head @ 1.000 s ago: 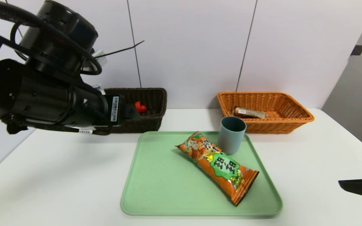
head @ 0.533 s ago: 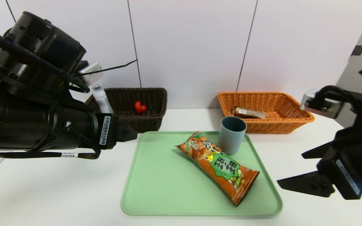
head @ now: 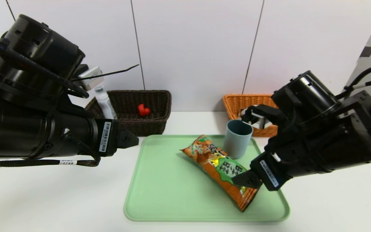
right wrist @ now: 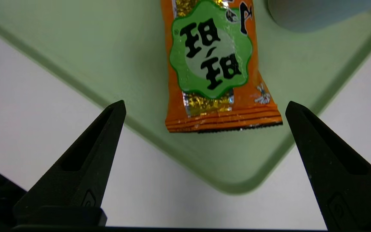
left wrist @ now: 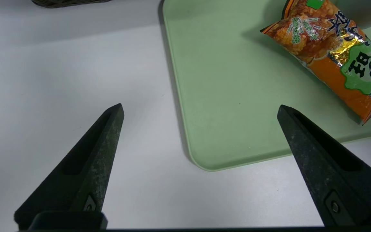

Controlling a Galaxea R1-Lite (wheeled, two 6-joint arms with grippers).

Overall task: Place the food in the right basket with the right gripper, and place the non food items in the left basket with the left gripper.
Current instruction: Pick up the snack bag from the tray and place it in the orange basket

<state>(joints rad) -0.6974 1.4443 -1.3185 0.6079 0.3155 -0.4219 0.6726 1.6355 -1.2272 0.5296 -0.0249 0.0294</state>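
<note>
Over the tray (head: 159, 193), the right claw (right wrist: 205, 102), wide open and empty, should straddle the bag (right wrist: 209, 64) squarely before closing gently.

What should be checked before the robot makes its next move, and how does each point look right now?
- Right gripper open, nothing held: ok
- Snack bag between the right jaws, ready to grip: not ok, its sealed end only nears them
- Left gripper open and unloaded: ok
- Red toy in the dark brown basket: ok
- Cup in that basket: not ok, on the green tray
</note>
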